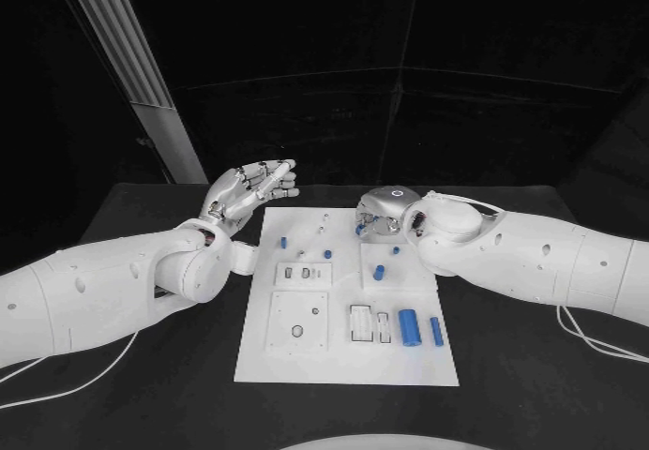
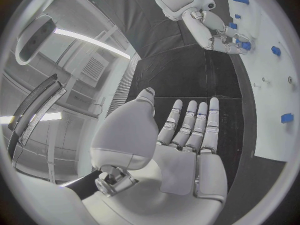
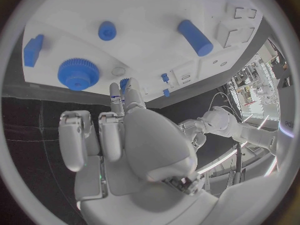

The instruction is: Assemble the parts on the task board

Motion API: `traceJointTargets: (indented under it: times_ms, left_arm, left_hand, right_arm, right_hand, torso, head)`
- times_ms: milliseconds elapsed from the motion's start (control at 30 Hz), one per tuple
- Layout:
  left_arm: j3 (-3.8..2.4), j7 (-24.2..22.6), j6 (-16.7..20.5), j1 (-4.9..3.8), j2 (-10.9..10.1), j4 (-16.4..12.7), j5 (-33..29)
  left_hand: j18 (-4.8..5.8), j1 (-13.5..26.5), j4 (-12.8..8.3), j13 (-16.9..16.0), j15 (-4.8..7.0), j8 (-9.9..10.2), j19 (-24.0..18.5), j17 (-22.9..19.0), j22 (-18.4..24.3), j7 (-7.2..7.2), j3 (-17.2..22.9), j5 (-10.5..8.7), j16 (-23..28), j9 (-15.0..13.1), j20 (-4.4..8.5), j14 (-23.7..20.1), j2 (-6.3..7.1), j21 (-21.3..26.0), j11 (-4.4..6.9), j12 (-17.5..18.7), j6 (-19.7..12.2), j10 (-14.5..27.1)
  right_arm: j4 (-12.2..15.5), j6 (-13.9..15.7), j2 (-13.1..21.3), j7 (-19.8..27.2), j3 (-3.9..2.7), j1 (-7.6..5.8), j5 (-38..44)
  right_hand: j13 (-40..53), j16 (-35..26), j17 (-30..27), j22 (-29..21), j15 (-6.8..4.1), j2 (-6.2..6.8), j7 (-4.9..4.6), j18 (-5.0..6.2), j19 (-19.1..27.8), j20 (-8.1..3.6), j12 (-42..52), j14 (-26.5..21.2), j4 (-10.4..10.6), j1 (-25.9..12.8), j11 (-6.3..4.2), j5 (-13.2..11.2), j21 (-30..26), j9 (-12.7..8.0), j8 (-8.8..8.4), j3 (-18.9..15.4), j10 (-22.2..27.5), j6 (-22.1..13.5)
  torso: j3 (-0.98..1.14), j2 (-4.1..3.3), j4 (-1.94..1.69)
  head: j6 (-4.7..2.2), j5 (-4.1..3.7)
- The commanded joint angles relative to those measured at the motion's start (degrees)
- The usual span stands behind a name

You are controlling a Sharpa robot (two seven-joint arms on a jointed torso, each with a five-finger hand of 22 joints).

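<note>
The left hand hovers off the far-left corner of the task board, palm sideways, fingers released and holding nothing. Blue parts lie scattered across the board. At its far edge, the right hand pinches a small blue gear in its fingertips.

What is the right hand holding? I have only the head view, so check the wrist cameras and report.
Observer: In the right wrist view, the right hand pinches a small blue part at its fingertips.
Operator: Tell me what lies nearest to it on the board.
Observer: A large blue gear lies on the task board, close beside those fingertips.
Operator: Now check the left palm.
Observer: The left wrist view shows the left hand with fingers straight and the palm bare.
</note>
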State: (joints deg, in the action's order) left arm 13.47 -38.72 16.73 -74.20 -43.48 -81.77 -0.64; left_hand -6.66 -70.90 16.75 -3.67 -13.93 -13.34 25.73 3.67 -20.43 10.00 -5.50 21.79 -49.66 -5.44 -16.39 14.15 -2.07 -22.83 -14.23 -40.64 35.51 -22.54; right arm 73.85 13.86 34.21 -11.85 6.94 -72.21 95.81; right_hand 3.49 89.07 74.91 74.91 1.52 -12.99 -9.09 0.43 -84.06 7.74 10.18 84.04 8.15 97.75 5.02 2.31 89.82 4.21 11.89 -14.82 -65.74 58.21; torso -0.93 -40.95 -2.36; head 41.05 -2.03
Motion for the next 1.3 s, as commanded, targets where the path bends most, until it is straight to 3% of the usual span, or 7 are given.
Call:
traceJointTargets:
  times_ms: [33,167,367,467,967,1133,1300]
  left_arm:
    - [-0.04,-12.54,-0.68,-0.12,-0.02,-0.01,-0.01]
    - [-0.04,-12.54,-0.71,-0.12,0.07,0.13,-0.01]
    - [-0.04,-12.60,-0.71,-0.11,0.18,0.20,-0.01]
    - [-0.04,-12.64,-0.70,-0.11,0.20,0.24,-0.01]
    - [-0.04,-12.72,-0.70,-0.12,0.42,0.58,0.00]
    - [-0.04,-12.71,-0.68,-0.13,0.57,0.67,0.00]
    - [-0.04,-12.70,-0.63,-0.19,0.66,0.72,0.00]
  left_hand:
    - [0.26,-0.16,-0.02,-0.02,0.06,-0.35,-0.40,0.04,0.08,6.16,-0.47,0.22,0.22,-0.07,-0.17,-0.48,-0.28,-0.10,-0.02,0.34,-0.41,-0.02]
    - [0.26,-0.18,-0.02,-0.02,0.06,-0.38,-0.40,0.04,0.08,6.16,-0.47,0.24,0.21,-0.07,-0.17,-0.48,-0.29,-0.11,-0.02,0.34,-0.42,-0.02]
    - [0.26,-0.20,-0.02,-0.03,0.06,-0.41,-0.39,0.05,0.09,6.16,-0.47,0.26,0.21,-0.08,-0.17,-0.48,-0.31,-0.12,-0.02,0.34,-0.43,-0.02]
    - [0.26,-0.20,-0.02,-0.03,0.06,-0.41,-0.39,0.05,0.09,6.16,-0.47,0.26,0.21,-0.08,-0.17,-0.48,-0.31,-0.12,-0.02,0.34,-0.43,-0.02]
    - [0.26,-0.27,-0.02,-0.02,0.06,-0.49,-0.40,0.05,0.09,6.17,-0.46,0.32,0.20,-0.09,-0.17,-0.51,-0.39,-0.12,-0.03,0.35,-0.50,0.00]
    - [0.26,-0.29,-0.02,-0.02,0.06,-0.51,-0.40,0.05,0.10,6.17,-0.46,0.34,0.20,-0.09,-0.17,-0.52,-0.40,-0.12,-0.03,0.36,-0.51,0.00]
    - [0.26,-0.29,-0.02,-0.02,0.06,-0.51,-0.40,0.05,0.10,6.17,-0.46,0.34,0.20,-0.09,-0.17,-0.52,-0.40,-0.12,-0.03,0.36,-0.51,0.00]
  right_arm:
    - [1.20,9.63,0.53,3.42,-0.07,-0.13,0.30]
    - [1.99,14.56,0.67,6.01,-0.19,-0.14,-0.20]
    - [0.60,15.92,-0.93,8.37,-0.35,-0.15,-1.91]
    - [-1.06,15.66,-2.41,9.19,-0.37,-0.14,-2.74]
    - [-10.90,12.09,-9.89,9.87,-0.39,-0.09,-3.57]
    - [-12.84,10.83,-10.92,9.57,-0.39,-0.07,-3.59]
    - [-13.85,9.12,-11.27,8.67,-0.39,-0.05,-3.58]
  right_hand:
    - [-0.05,0.29,9.37,15.09,-0.32,-0.01,0.94,-0.43,-5.94,-0.32,-0.39,4.96,0.40,0.57,-0.09,0.39,0.18,0.35,-0.16,-0.01,-0.50,1.61]
    - [-0.05,0.33,9.66,15.09,-0.30,0.06,0.94,-0.43,-5.94,-0.32,-0.87,5.02,0.53,0.85,-0.09,0.39,0.18,0.30,-0.28,-0.05,-0.87,1.92]
    - [-0.06,0.34,9.80,15.09,-0.29,0.06,0.89,-0.43,-5.94,-0.31,-1.17,5.04,0.61,1.02,-0.07,0.40,0.18,0.27,-0.39,-0.05,-1.01,2.01]
    - [-0.07,0.35,9.86,15.09,-0.25,0.07,0.80,-0.43,-5.94,-0.29,-1.63,5.05,0.72,1.25,0.00,0.40,0.18,0.18,-0.63,-0.06,-1.07,2.00]
    - [-0.07,0.36,9.89,15.09,-0.09,0.03,0.65,-0.43,-5.94,-0.18,-2.80,5.06,1.01,1.77,0.19,0.40,0.18,-0.02,-1.28,-0.04,-1.02,1.83]
    - [-0.06,0.37,9.98,15.09,-0.06,0.01,0.62,-0.43,-5.94,-0.15,-3.03,5.07,1.03,1.93,0.21,0.40,0.18,-0.06,-1.40,0.00,-1.03,1.81]
    - [-0.06,0.39,10.11,15.09,0.01,-0.13,0.54,-0.43,-5.94,-0.09,-3.53,5.09,1.14,2.21,0.31,0.40,0.18,-0.13,-1.69,0.10,-1.00,1.74]
  torso:
    - [-0.01,0.07,0.07]
    - [-0.02,0.05,0.07]
    - [-0.02,-0.07,-0.13]
    - [-0.02,-0.06,0.02]
    - [-0.01,-0.14,-0.16]
    - [0.03,-0.21,-0.30]
    - [-0.06,-0.39,-0.47]
  head:
    - [-0.18,0.17]
    - [-0.44,0.20]
    - [-0.54,0.22]
    - [-0.57,0.46]
    - [-1.00,1.97]
    - [-1.24,2.35]
    - [-1.04,2.50]
